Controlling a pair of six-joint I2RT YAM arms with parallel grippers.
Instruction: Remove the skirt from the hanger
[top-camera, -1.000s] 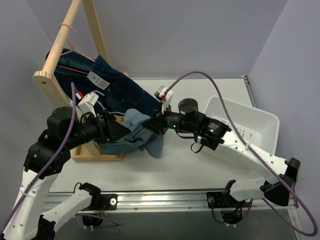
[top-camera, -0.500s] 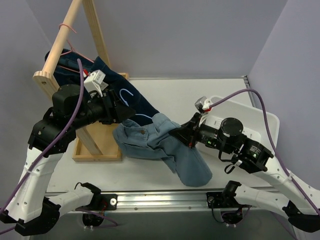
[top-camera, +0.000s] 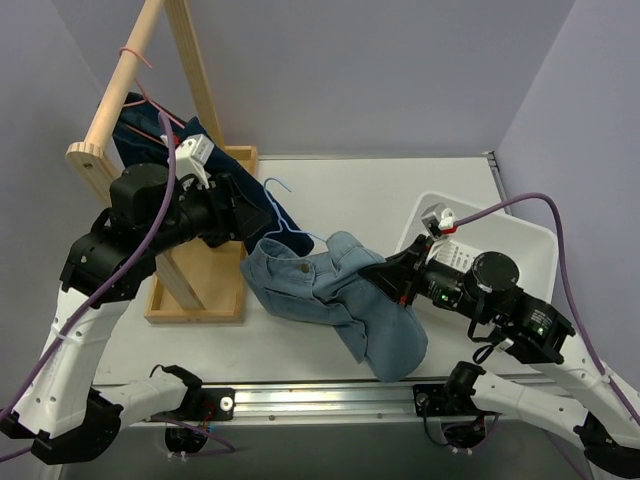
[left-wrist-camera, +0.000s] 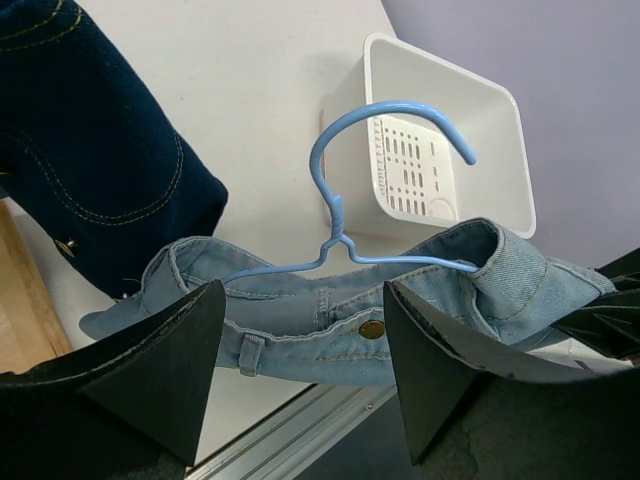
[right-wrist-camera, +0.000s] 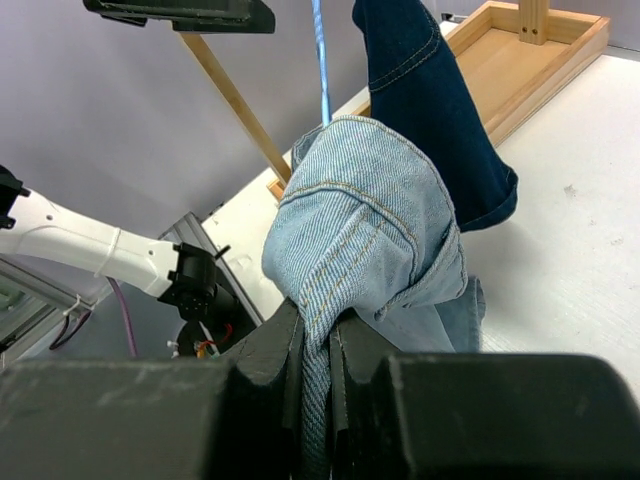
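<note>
The light blue denim skirt (top-camera: 335, 295) hangs in the air between the arms. A blue wire hanger (top-camera: 283, 212) stands at its waistband, hook up. In the left wrist view the hanger (left-wrist-camera: 340, 215) has both its arms running into the waistband of the skirt (left-wrist-camera: 330, 320). My left gripper (left-wrist-camera: 300, 370) is open and empty, above and behind the waistband, left of the hanger in the top view (top-camera: 248, 218). My right gripper (right-wrist-camera: 320, 345) is shut on a fold of the skirt (right-wrist-camera: 370, 220) and sits at its right side (top-camera: 397, 281).
A dark blue denim garment (top-camera: 150, 135) hangs on the wooden rack (top-camera: 118, 85) at the back left, its leg reaching down by the hanger. The rack's base tray (top-camera: 195, 305) is beside the skirt. A white basket (top-camera: 505, 235) stands at the right.
My right gripper has pulled the skirt right and toward the near edge, away from the rack, above the table. My left arm has drawn back and up. The hanger hook now stands free.
</note>
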